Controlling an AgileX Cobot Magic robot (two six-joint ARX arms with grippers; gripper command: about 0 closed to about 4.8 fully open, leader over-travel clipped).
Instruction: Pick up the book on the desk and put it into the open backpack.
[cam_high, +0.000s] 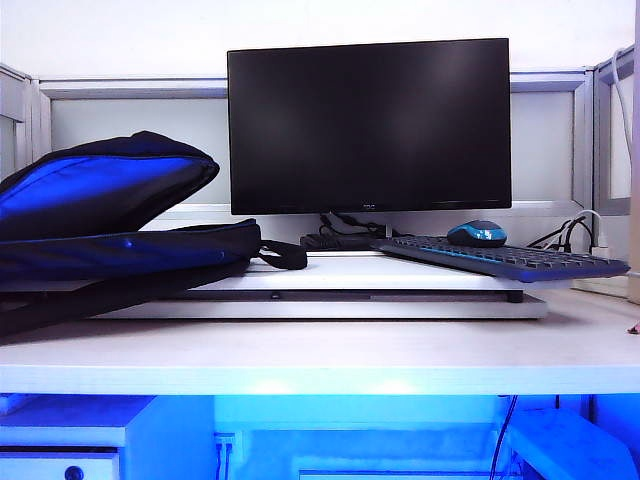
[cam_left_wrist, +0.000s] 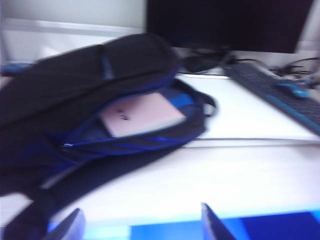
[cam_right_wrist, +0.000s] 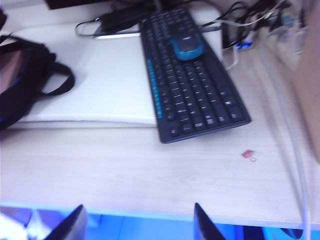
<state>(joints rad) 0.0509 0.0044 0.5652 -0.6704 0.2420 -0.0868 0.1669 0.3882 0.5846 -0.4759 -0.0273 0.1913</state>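
Note:
The black backpack (cam_high: 100, 215) with blue lining lies open on its side at the left of the white desk (cam_high: 320, 350). In the left wrist view the pale pink book (cam_left_wrist: 142, 114) lies inside the backpack (cam_left_wrist: 75, 75), showing through its open mouth. My left gripper (cam_left_wrist: 141, 207) is open and empty, back at the desk's front edge, well short of the bag. Further right along the same front edge, my right gripper (cam_right_wrist: 138, 205) also stands open and empty, with the backpack (cam_right_wrist: 30, 85) off to one side. Neither arm shows in the exterior view.
A black monitor (cam_high: 368, 125) stands at the back. A black keyboard (cam_right_wrist: 192, 82) with a blue mouse (cam_right_wrist: 185, 46) on it rests partly on a white platform board (cam_high: 330, 300). Cables (cam_right_wrist: 280, 75) and a small pink clip (cam_right_wrist: 248, 155) lie at the right.

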